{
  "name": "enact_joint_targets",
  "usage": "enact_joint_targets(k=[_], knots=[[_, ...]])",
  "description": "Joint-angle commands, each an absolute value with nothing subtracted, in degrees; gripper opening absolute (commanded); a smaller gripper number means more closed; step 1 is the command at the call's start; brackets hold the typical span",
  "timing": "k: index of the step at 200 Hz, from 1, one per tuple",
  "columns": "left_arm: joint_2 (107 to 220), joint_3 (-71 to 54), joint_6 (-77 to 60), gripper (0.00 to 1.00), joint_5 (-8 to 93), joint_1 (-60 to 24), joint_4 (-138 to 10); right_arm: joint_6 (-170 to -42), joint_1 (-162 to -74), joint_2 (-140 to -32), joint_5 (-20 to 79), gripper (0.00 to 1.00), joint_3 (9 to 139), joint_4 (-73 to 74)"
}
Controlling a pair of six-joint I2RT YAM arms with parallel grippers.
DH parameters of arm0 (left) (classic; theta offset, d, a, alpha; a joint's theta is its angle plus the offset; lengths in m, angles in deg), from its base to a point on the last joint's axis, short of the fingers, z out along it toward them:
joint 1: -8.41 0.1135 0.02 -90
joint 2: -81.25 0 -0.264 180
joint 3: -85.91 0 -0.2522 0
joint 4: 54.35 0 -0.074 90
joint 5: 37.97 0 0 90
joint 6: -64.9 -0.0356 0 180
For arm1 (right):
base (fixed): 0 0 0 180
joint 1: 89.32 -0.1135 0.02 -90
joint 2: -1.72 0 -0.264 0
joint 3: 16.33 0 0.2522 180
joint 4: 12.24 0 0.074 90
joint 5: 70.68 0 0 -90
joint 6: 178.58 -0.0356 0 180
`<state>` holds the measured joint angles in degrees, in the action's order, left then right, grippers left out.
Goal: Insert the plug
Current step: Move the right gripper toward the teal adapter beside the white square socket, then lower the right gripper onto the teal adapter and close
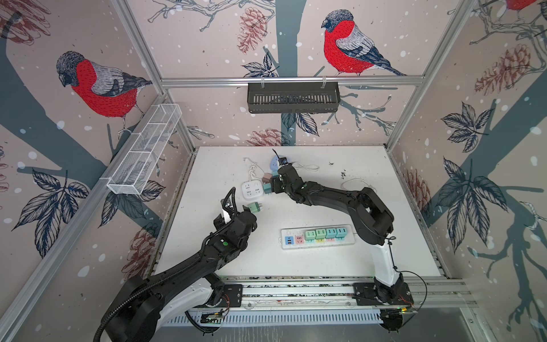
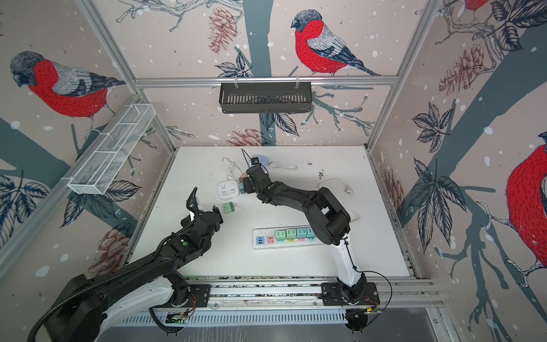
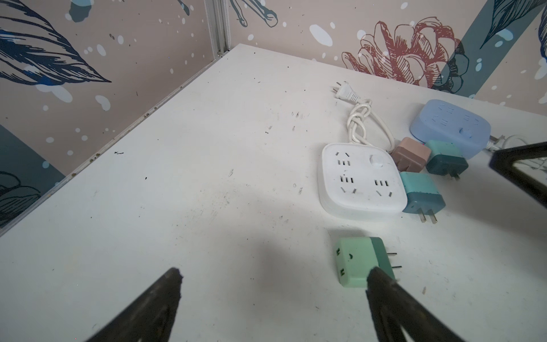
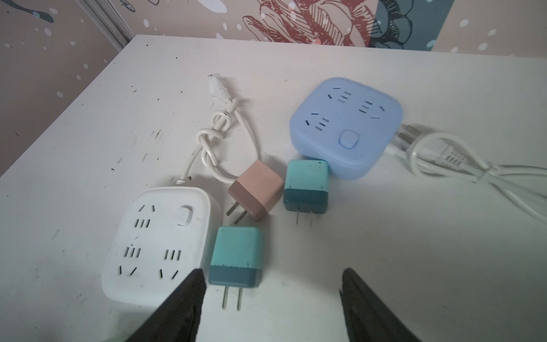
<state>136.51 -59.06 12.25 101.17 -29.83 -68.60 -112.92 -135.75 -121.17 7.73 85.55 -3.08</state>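
The right gripper (image 4: 273, 275) held its jaws apart, gripping nothing. The teal plug (image 4: 235, 257) lay flat just ahead, near one fingertip and close beside the edge of the white socket block (image 4: 159, 245). Open table (image 4: 414, 251) stretched beyond the other fingertip. The left gripper (image 3: 275, 275) gaped wide, with the green plug (image 3: 358, 262) lying by one fingertip.
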Motion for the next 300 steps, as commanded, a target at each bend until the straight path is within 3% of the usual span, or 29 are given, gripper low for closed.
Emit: enact_joint_targets(k=[1,43,170,202,249,300], knots=[[135.4,-59.7,13.7,0.97,102.1,-29.7,-68.7,-115.1,-136.0,-125.6,7.3,0.71,91.1,1.3],[133.4,-60.6,13.7,0.97,102.1,-29.7,-68.2,-115.9,-137.2,-132.9,7.5,0.67,99.3,4.8],[133.2,-60.8,13.4,0.97,101.4,-29.7,-67.8,-115.8,-138.4,-138.6,5.3,0.6,103.2,7.1],[133.4,-60.8,13.4,0.97,101.4,-29.7,-67.8,-115.6,-138.8,-139.2,5.2,0.52,103.5,7.5],[133.3,-60.7,13.4,0.97,101.1,-29.7,-67.8,-115.0,-139.8,-135.6,4.4,0.4,99.6,6.0],[132.4,-61.1,13.4,0.97,100.8,-29.7,-67.7,-113.0,-140.6,-122.1,4.6,0.35,87.0,-0.5]])
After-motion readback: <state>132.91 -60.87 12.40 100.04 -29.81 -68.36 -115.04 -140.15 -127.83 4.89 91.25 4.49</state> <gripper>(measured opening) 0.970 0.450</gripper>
